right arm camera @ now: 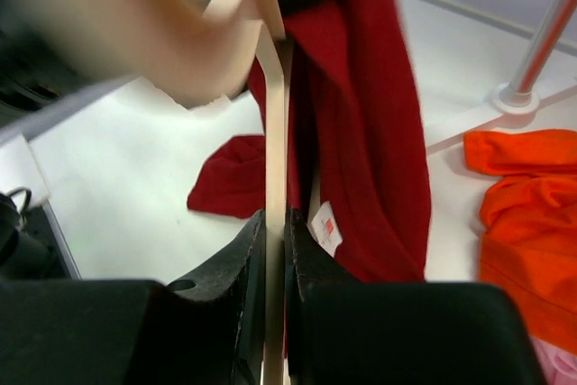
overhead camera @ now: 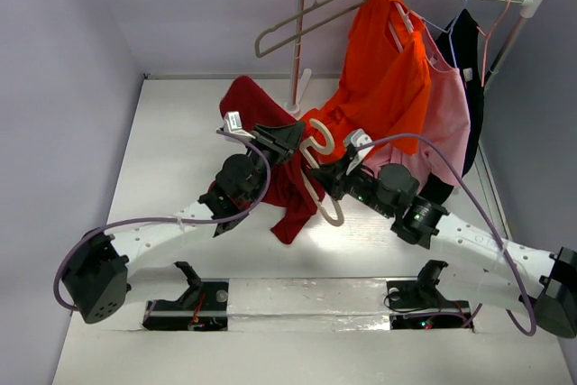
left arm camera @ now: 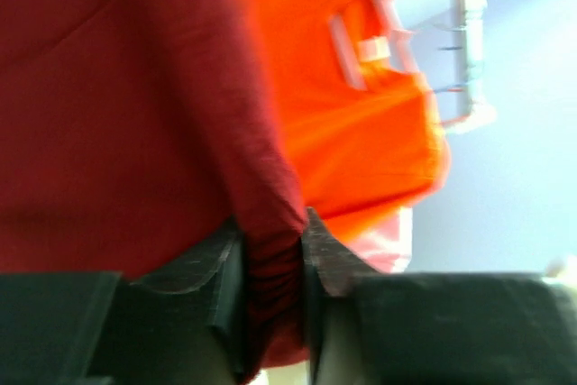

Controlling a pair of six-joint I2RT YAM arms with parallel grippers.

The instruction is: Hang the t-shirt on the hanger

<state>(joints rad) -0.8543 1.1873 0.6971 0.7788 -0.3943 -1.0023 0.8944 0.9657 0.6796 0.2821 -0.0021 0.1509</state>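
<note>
The t-shirt (overhead camera: 255,104) hangs bunched above the counter (overhead camera: 180,132), its lower folds trailing onto it, just beside the hanger (right arm camera: 275,132). The left hand (left arm camera: 273,286) pinches a fold of the maroon cloth. The right hand (right arm camera: 275,250) pinches the hanger's thin cream bar.

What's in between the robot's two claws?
The cream hanger and a hanging fold of the dark red t-shirt; the top view shows both.

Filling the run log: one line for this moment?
left gripper: shut on t-shirt | right gripper: shut on hanger | t-shirt: partly lifted
</note>
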